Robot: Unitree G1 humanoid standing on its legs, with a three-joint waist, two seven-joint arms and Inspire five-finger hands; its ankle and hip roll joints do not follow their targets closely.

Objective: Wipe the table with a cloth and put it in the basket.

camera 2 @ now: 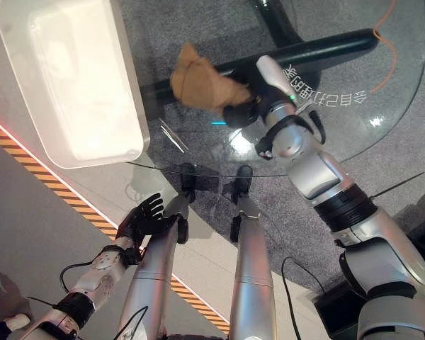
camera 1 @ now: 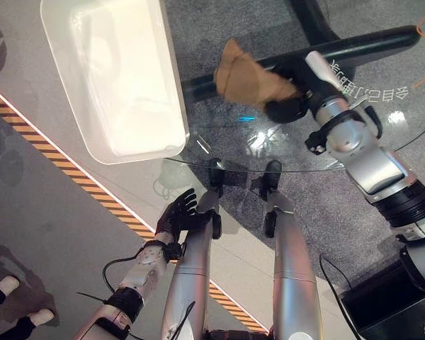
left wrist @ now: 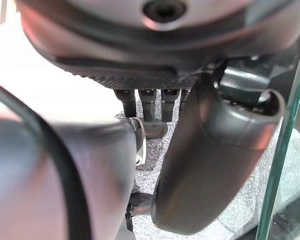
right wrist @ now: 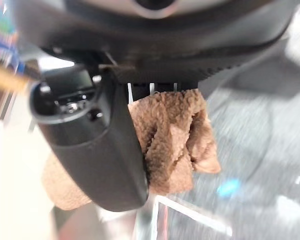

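A crumpled brown cloth [camera 1: 244,78] is held over the round glass table [camera 1: 269,145], a little right of the white basket [camera 1: 176,92]. My right hand [camera 1: 294,95] is shut on it. In the right wrist view the thumb [right wrist: 100,150] presses the bunched cloth [right wrist: 175,145] against the curled fingers. I cannot tell whether the cloth touches the glass. The white rectangular basket stands at the table's left edge, its inside bare. My left hand [camera 1: 177,216] hangs low beside the table's near edge, fingers [left wrist: 147,102] straight, holding nothing.
The table's dark base legs [camera 1: 368,46] show through the glass. An orange-and-black striped tape line [camera 1: 92,188] crosses the floor. A black box [camera 1: 382,301] sits at the lower right. A person's shoes [camera 1: 7,283] stand at the lower left.
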